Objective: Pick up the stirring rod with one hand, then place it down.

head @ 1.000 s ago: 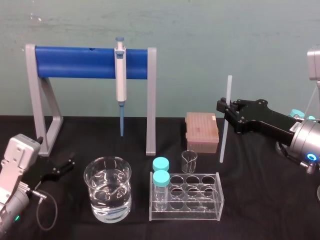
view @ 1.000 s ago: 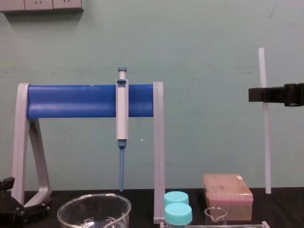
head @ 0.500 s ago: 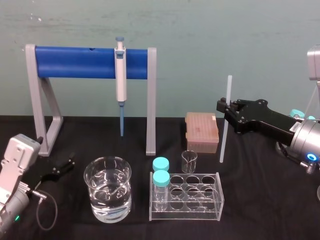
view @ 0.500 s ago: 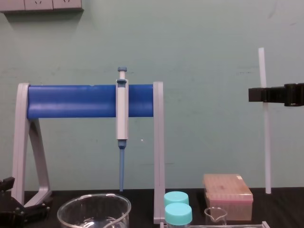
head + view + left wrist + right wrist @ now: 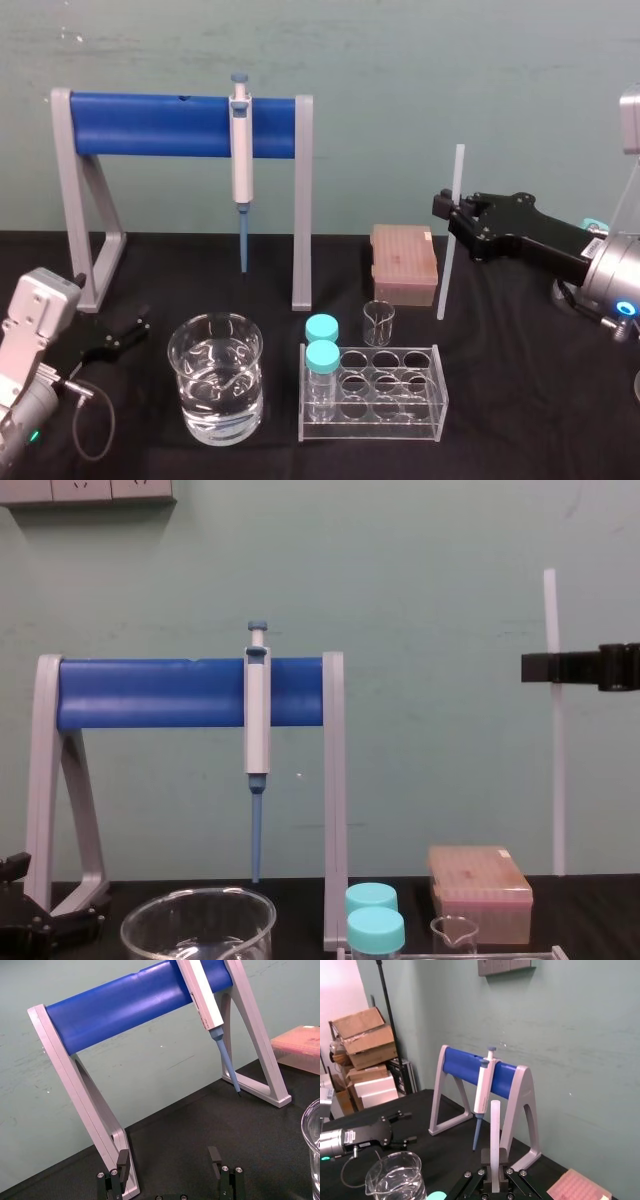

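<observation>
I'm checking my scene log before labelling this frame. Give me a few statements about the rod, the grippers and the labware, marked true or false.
1. The right gripper holds the stirring rod nearly upright. True.
2. The pipette lies flat. False: it hangs upright from the blue stand.
3. The left gripper sits low beside the stand, jaws open. True.
4. The tube rack is full. False: it holds just two capped tubes.
5. The large beaker is empty. False: it holds water.
</observation>
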